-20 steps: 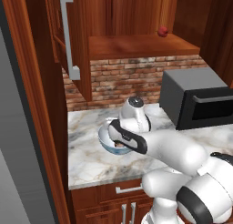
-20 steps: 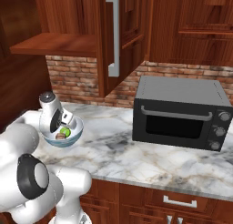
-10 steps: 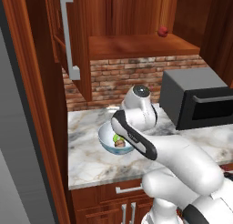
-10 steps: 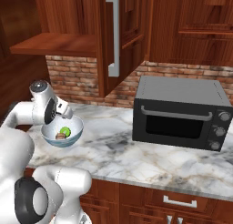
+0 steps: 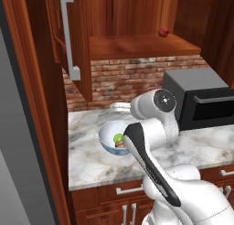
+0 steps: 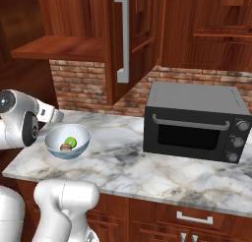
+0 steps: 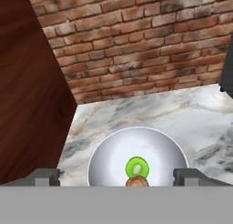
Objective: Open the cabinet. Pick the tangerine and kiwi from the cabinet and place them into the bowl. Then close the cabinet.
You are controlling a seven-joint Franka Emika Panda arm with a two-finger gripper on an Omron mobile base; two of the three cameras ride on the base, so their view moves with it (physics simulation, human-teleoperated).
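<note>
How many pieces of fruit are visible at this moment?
3. The kiwi and the tangerine lie touching in the bowl; a small red fruit sits on the cabinet shelf. Others may be hidden.

In the hand view we see the tangerine [image 7: 137, 182] cut off by the gripper's grey body, and the bowl [image 7: 104, 155] loses its near rim there too. From the left base view the arm covers the bowl's right side, and the cabinet [image 5: 77, 41] runs off the top.
</note>
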